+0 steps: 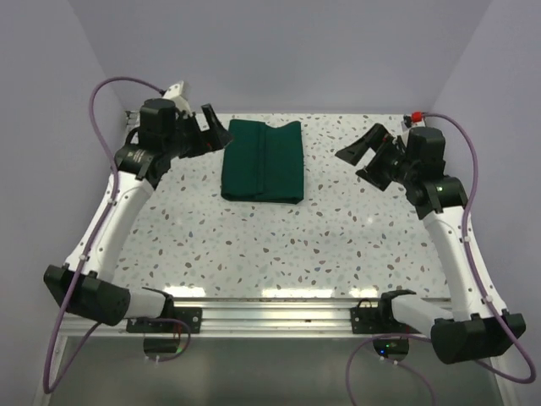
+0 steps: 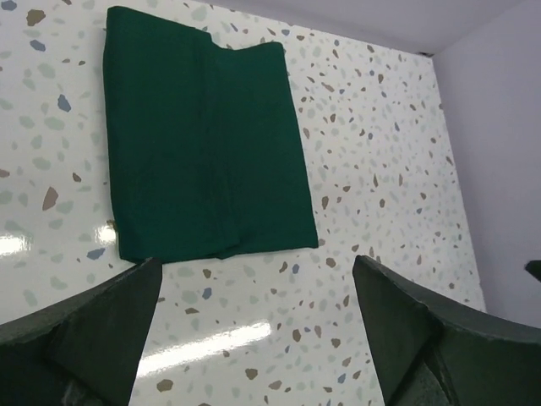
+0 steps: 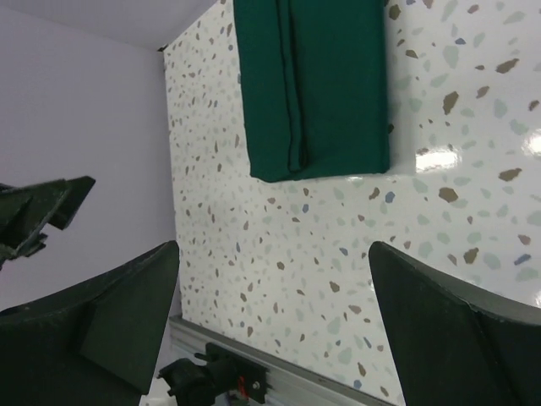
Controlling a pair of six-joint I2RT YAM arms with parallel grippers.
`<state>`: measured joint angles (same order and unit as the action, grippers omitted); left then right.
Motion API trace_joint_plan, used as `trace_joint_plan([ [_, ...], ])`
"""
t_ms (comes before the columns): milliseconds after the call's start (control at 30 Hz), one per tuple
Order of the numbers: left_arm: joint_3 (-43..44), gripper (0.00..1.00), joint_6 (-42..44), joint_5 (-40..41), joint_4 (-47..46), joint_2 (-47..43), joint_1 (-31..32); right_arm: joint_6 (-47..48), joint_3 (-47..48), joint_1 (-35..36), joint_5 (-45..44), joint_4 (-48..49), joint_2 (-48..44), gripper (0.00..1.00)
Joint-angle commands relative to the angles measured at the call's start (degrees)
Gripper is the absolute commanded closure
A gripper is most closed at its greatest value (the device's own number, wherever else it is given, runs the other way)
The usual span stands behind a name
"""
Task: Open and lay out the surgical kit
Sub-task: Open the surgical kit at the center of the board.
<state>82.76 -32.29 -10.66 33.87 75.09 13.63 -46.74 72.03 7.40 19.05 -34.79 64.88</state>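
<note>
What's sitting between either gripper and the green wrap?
Nothing visible. The wrap lies folded on the table, with only bare speckled surface between it and the left gripper and the right gripper. Both jaws stand open, one at each side of it.

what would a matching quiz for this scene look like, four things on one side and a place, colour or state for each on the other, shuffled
Column one:
1. cloth wrap
2. left gripper
3. right gripper
4. table

Column two:
a. white with coloured speckles
b. open, close to the wrap's left side
c. dark green, folded shut, lying flat
d. open, well apart from the wrap on its right

Pairs: 1-c, 2-b, 3-d, 4-a
</note>
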Motion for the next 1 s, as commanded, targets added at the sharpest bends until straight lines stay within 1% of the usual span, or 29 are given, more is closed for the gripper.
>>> trace_joint_plan([
  [0, 5.21, 0.0, 6.7, 8.07, 4.97, 5.14, 2.1, 2.87, 1.27, -0.1, -4.54, -6.96, -4.05, 0.01],
  [33, 8.09, 0.0, 7.41, 10.11, 5.94, 6.55, 3.41, 3.67, 1.45, -0.1, -4.55, -7.4, -5.8, 0.01],
  [67, 9.86, 0.01, 8.03, 13.0, 7.17, 10.39, 4.21, 5.5, 1.88, -0.1, -5.16, -8.97, -6.43, 0.01],
  [100, 11.7, 0.02, 9.34, 17.29, 9.79, 12.6, 5.35, 6.3, 2.67, -0.02, -5.68, -10.12, -7.04, 0.01],
  [133, 14.94, 0.05, 10.22, 18.47, 10.68, 14.8, 7.71, 6.75, 3.11, -0.1, -7.08, -11.69, -7.66, 0.01],
  [167, 16.36, 0.06, 10.93, 19.87, 11.56, 19.09, 8.77, 7.88, 3.29, -0.1, -7.7, -14.06, -8.8, 0.01],
  [200, 17.6, 0.07, 11.63, 23.1, 12.96, 21.04, 11.22, 8.33, 2.86, -0.1, -8.15, -15.04, -9.5, 0.01],
  [267, 19.28, 0.07, 12.08, 24.89, 13.07, 25.6, 13.26, 8.51, 1.63, -0.19, -8.76, -17.23, -10.82, 0.01],
  [333, 18.41, 0.08, 11.03, 24.9, 11.75, 27.56, 14.32, 8.51, -1.09, -0.19, -8.77, -17.95, -12.84, 0.01],
  [433, 15.78, 0.09, 9.62, 22.61, 7.98, 30.02, 14.67, 9.03, -3.3, -0.1, -8.24, -19.53, -14.96, 0.01],
  [500, 14.8, 0.1, 9.27, 23.39, 6.22, 31.52, 15.81, 10.17, -3.21, -0.1, -8.67, -21.37, -15.92, 0.01],
  [633, 14.01, 0.11, 8.65, 26.38, 6.12, 35.73, 18.01, 11.85, -2.33, -0.1, -9.82, -24.19, -16.63, 0.01],
  [867, 12.6, 0.11, 8.65, 26.83, 2.96, 41.27, 20.38, 13.52, -1.28, -0.19, -10.43, -27.09, -17.07, 0.01],
  [967, 12.86, 0.12, 8.13, 28.14, 3.13, 43.73, 21.26, 14.04, -1.63, -0.1, -10.87, -28.05, -17.51, 0.01],
])
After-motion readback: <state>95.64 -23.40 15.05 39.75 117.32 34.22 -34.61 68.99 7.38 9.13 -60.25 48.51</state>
